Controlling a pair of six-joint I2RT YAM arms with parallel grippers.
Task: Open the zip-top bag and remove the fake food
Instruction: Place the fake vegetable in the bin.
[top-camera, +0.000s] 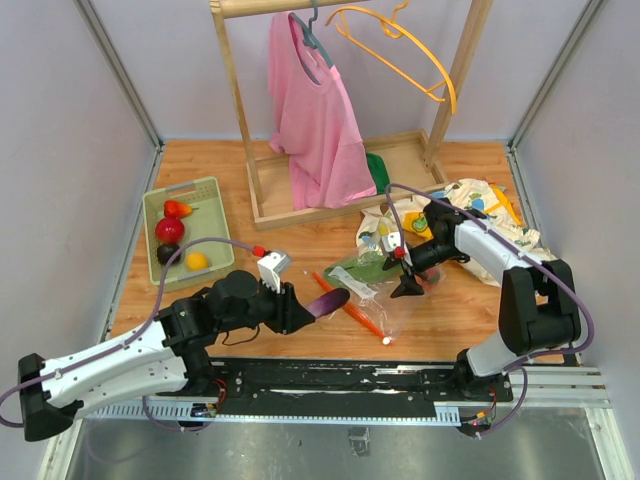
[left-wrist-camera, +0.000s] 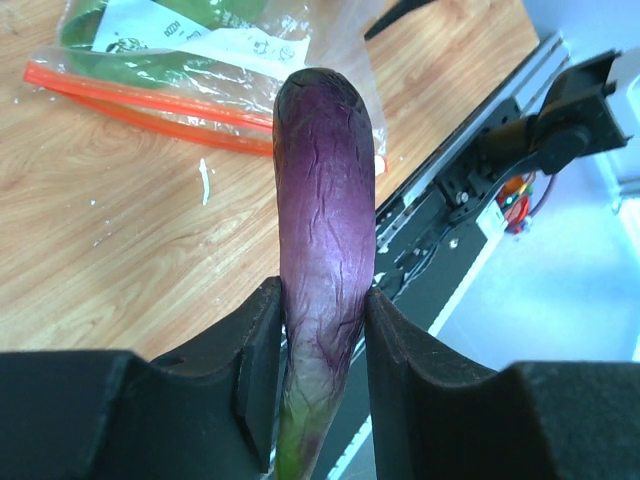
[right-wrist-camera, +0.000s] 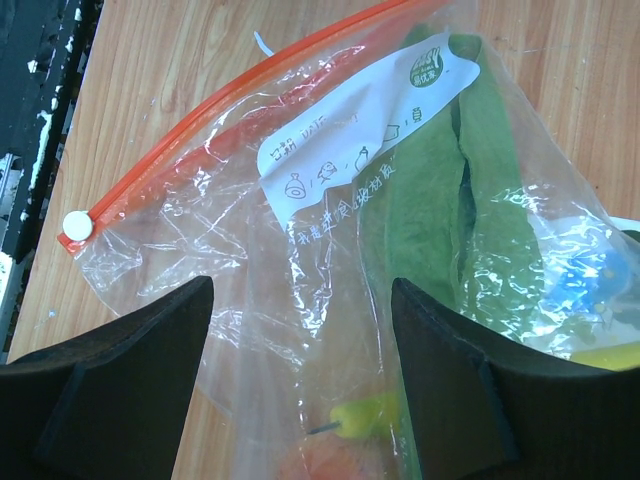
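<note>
My left tool (left-wrist-camera: 322, 320) is clamped on the stem end of the purple eggplant (left-wrist-camera: 325, 180), which sticks out past the fingertips, lifted off the desk (top-camera: 450, 320), just to the left of the zip-top bag (right-wrist-camera: 250, 260). I judge the step in hand to be carrying this piece away from the bag and setting it down. The pale green tray (top-camera: 180, 187), well to the left of the bag, looks like the place, since a red piece (top-camera: 169, 230) and a yellow piece (top-camera: 197, 261) already lie in it.

To do it well, I would lift first so the long free end clears the bag's orange zipper strip (right-wrist-camera: 230, 130), then swing left slowly. The grip is far from the eggplant's middle, so a quick turn could make it pivot in the jaws. I would lower it close to a bare patch of the tray before letting go.

My right tool (right-wrist-camera: 300, 300) stands with its jaws apart at the right end of the bag; I cannot tell whether its tips touch the plastic. A green piece (right-wrist-camera: 430, 180) and a small yellow one (right-wrist-camera: 365, 415) remain inside the bag, so I would leave the right arm where it is, ready for them.
</note>
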